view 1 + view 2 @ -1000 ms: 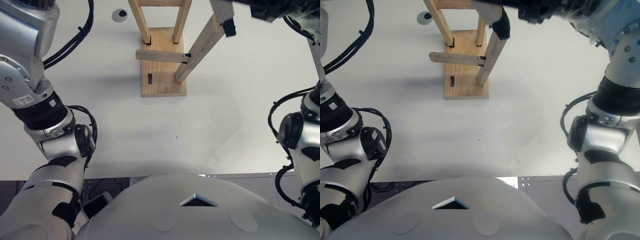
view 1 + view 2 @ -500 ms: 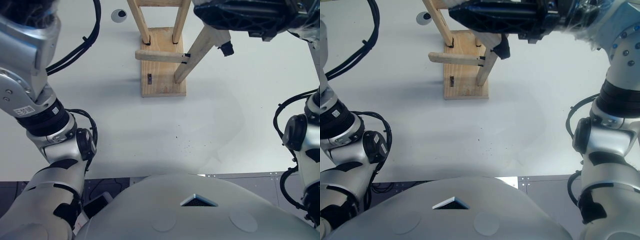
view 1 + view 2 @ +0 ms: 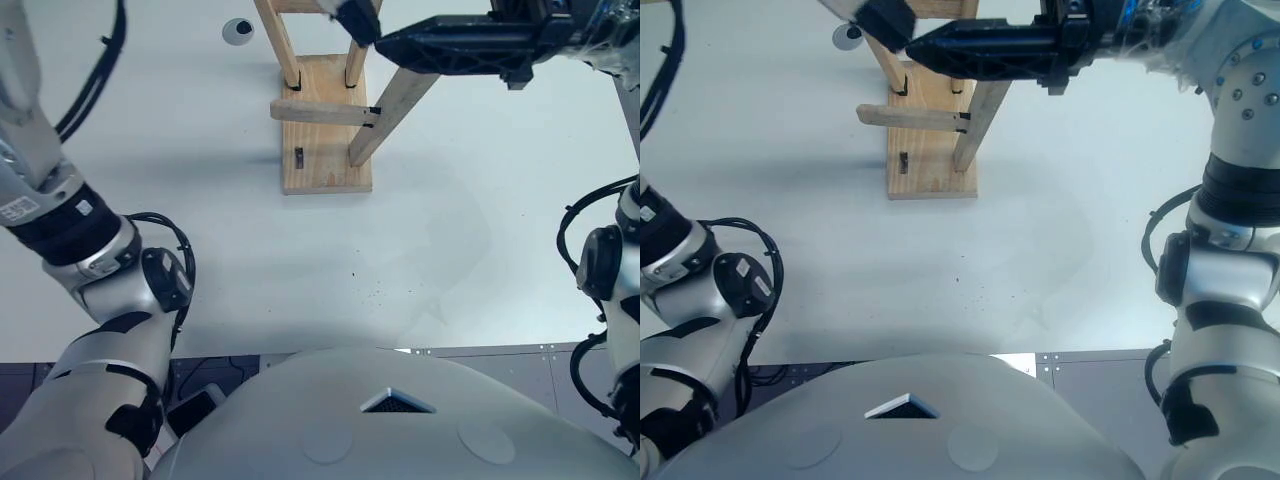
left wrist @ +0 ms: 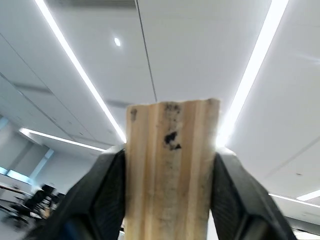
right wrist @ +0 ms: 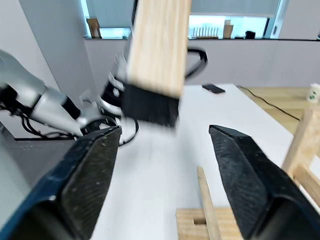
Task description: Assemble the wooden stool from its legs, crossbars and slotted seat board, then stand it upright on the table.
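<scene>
The slotted seat board (image 3: 327,150) lies flat on the white table. Two legs (image 3: 280,45) stand in its far slots, and a third leg (image 3: 395,110) leans in a near slot with a crossbar (image 3: 318,112) sticking out of it. High over the far legs, my left gripper (image 3: 355,18) is shut on a loose wooden leg (image 4: 170,150), with its black fingers (image 4: 107,195) against both sides. My right gripper (image 3: 392,44) stretches in from the right above the leaning leg, open; its fingers (image 5: 100,165) stand wide apart, facing the held leg (image 5: 157,45).
A small dark round grommet (image 3: 238,30) sits in the table to the left of the far legs. Bare white table (image 3: 330,260) spreads between the seat board and the near edge. A phone-like object (image 5: 214,88) lies on the table farther off.
My right gripper has turned and come down a little. My left gripper has closed on a loose leg. The stool parts stayed put.
</scene>
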